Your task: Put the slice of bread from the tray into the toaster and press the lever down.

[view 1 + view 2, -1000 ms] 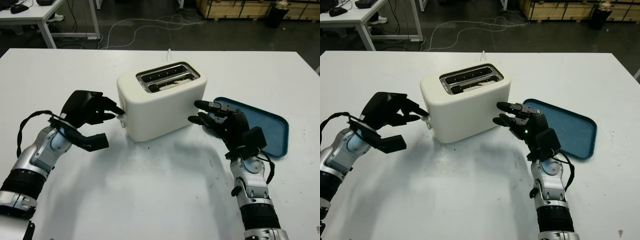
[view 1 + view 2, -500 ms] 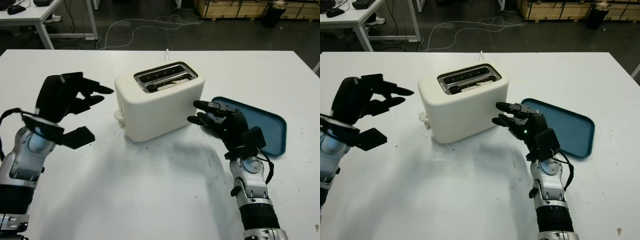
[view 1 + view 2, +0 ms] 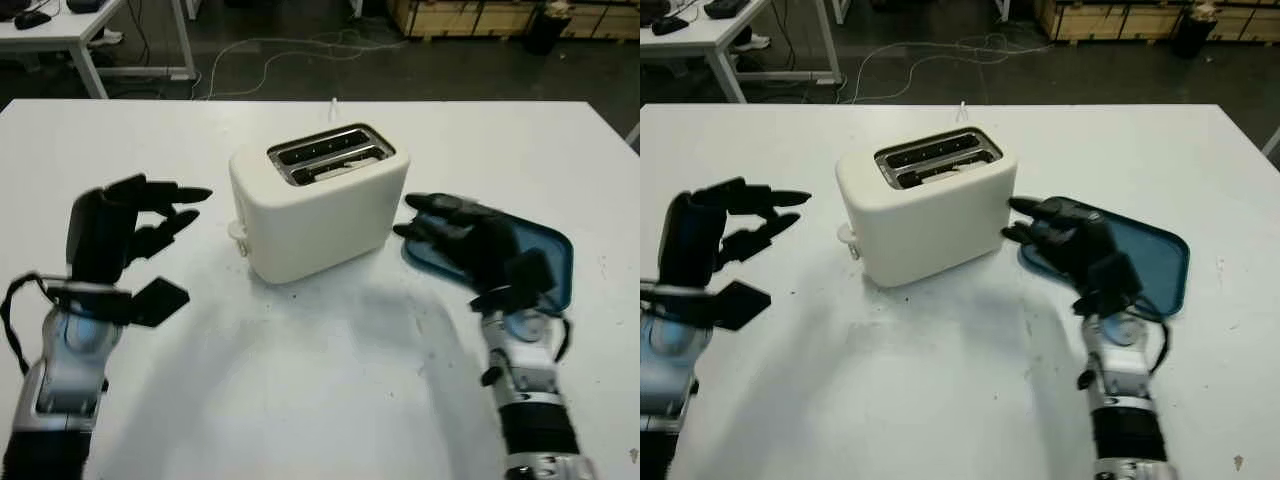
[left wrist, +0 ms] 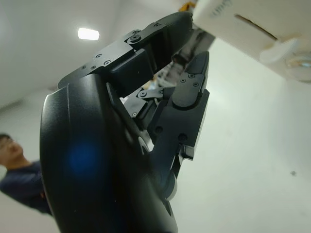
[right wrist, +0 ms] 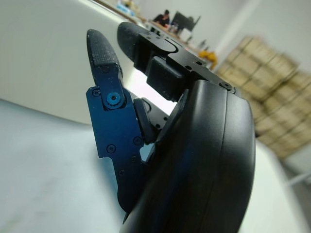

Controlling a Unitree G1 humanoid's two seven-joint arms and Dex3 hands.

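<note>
Your left robot hand has pulled back from the toaster's lever to the left of the frame and hangs open, holding nothing. At centre the toaster stands on the worktop with the bread down in its nearer slot. Right of it, your right robot hand has drawn off over the blue tray, open and empty. Judging by this, the task looks done.

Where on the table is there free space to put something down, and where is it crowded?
Free: the wide bare table in front of the toaster, between both arms, and the strip behind the toaster. Crowded: beside the toaster's right end, where the open right hand hangs over the blue tray. The open left hand hovers left.
</note>
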